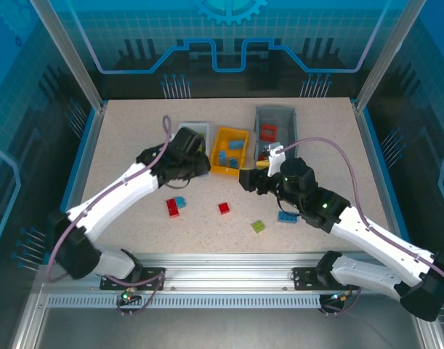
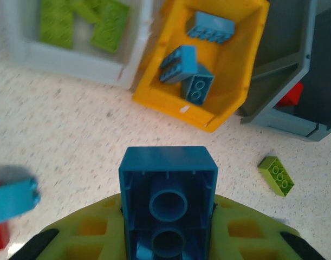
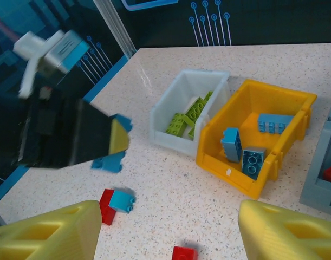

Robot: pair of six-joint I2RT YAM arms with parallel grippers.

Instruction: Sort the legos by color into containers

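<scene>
On the near part of the speckled table (image 1: pixel 127 138) we saw five loose legos: a lime green brick (image 1: pixel 259 226) right of centre, a loose blue brick (image 1: pixel 286 216) just beyond it against the right arm, a centre red brick (image 1: pixel 224 208), and on the left a left red brick (image 1: pixel 172 209) with a small blue brick (image 1: pixel 180 201) touching it.

Farther in, the right gripper (image 3: pixel 169 216) hung above the table at centre. Its yellow fingers (image 3: pixel 51 233) stood wide apart and it held nothing.

To its left, the left gripper (image 2: pixel 168 238) was clamped on the held blue brick (image 2: pixel 168 179), hollow underside towards the wrist camera. That brick was off the table, on the near side of the white and yellow bins.

Beyond both grippers stood the three containers. The white bin (image 2: pixel 73 57), on the left, held lime green bricks (image 2: pixel 108 30). The yellow bin (image 2: pixel 170 105), touching its right side, held three blue bricks (image 2: pixel 179 64). The grey bin (image 2: pixel 284 122), on the right and reaching farthest back, held a red brick (image 2: pixel 291 96); we could not tell how many more lay inside it.
</scene>
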